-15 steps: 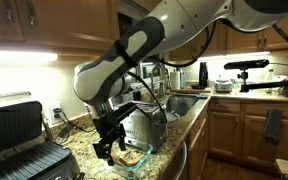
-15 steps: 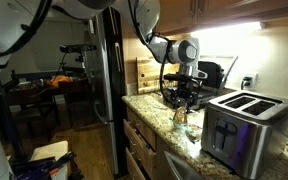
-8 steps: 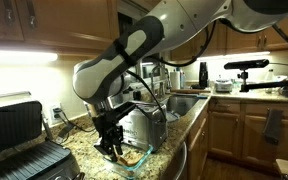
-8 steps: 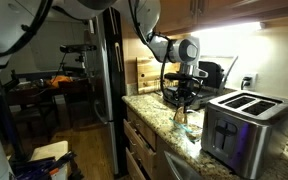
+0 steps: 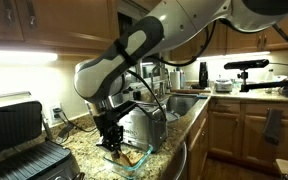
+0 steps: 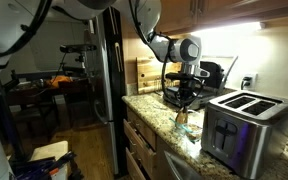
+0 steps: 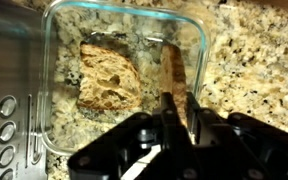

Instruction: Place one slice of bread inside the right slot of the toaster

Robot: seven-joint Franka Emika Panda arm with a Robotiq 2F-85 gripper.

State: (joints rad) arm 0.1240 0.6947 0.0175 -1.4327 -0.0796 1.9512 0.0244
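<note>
Gripper (image 7: 180, 112) jaws sit close-set around the on-edge slice of bread (image 7: 171, 68) in glass dish (image 7: 199, 40) (firm pinch unclear); light, soft, crumbly, so hold the crust edge gently.

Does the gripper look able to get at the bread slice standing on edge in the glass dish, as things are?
Probably yes. The glass dish has no lid, and the gripper already has its jaws around the slice of bread standing on edge.
</note>
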